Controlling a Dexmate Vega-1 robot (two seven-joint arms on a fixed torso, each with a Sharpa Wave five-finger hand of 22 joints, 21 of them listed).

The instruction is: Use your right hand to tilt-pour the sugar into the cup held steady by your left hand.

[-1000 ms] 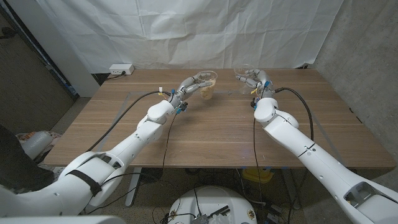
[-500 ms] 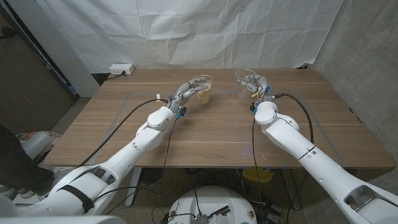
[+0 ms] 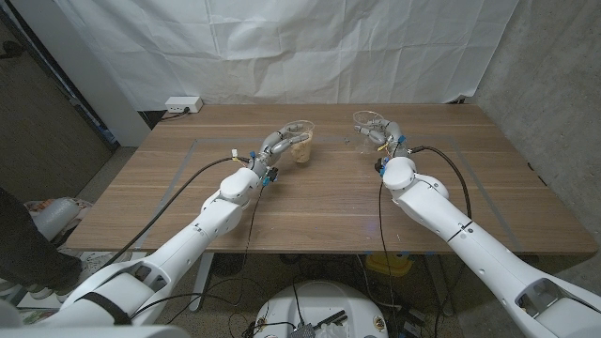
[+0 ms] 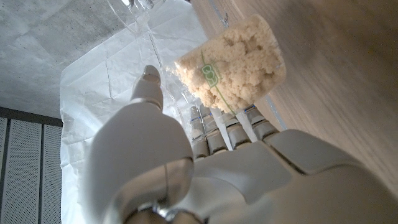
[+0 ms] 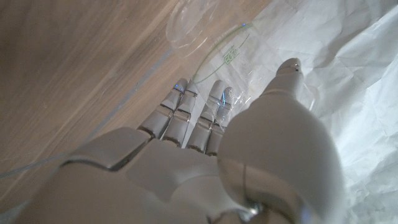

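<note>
**Both cups held near the counter's far edge**

The wooden counter (image 3: 310, 202) lies bare across its middle and near side. A white power strip (image 3: 183, 105) sits at the far left corner. Near the far edge, the left hand (image 3: 279, 143) grips a clear cup (image 3: 300, 144) filled with sugar (image 4: 233, 59). Well apart, the right hand (image 3: 382, 129) holds a clear empty cup (image 3: 366, 121).

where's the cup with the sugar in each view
Head view: the sugar-filled cup stands at the table's far middle, held by the left hand.
Left wrist view: the same cup sits just beyond the fingers.
Right wrist view: I cannot make it out.
Shared landmark: the white backdrop sheet.
</note>
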